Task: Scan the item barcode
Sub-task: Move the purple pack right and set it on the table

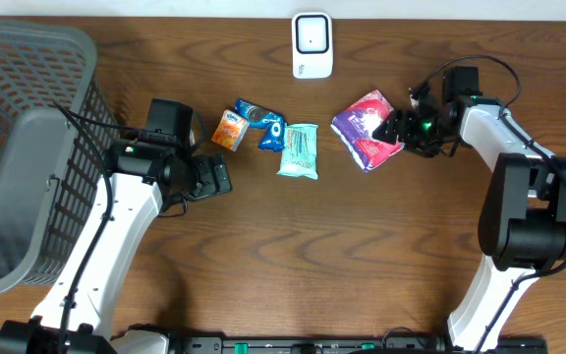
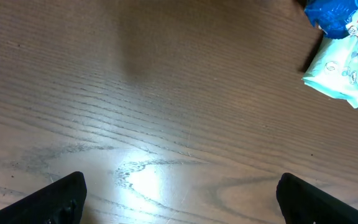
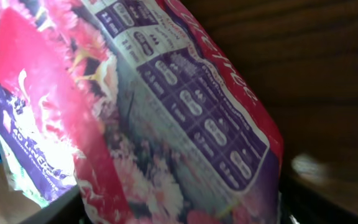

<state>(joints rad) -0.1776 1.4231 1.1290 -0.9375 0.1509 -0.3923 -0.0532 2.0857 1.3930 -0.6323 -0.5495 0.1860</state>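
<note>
A pink and purple flowered packet point(image 1: 367, 129) lies tilted right of the table's middle. My right gripper point(image 1: 398, 128) is closing on its right edge. In the right wrist view the packet point(image 3: 166, 124) fills the frame and spans the whole gap between the fingers point(image 3: 309, 199); its printed back faces the camera, and I make out no barcode. The white scanner point(image 1: 311, 44) stands at the table's far edge. My left gripper point(image 1: 222, 177) hovers open over bare wood point(image 2: 180, 202), holding nothing, left of the other items.
An orange packet point(image 1: 230, 129), a blue biscuit packet point(image 1: 260, 120) and a teal packet point(image 1: 299, 150) lie in a row mid-table. The teal packet point(image 2: 347, 68) and the blue one point(image 2: 334, 15) show at the left wrist view's upper right. A grey mesh basket point(image 1: 28, 147) stands at the left edge.
</note>
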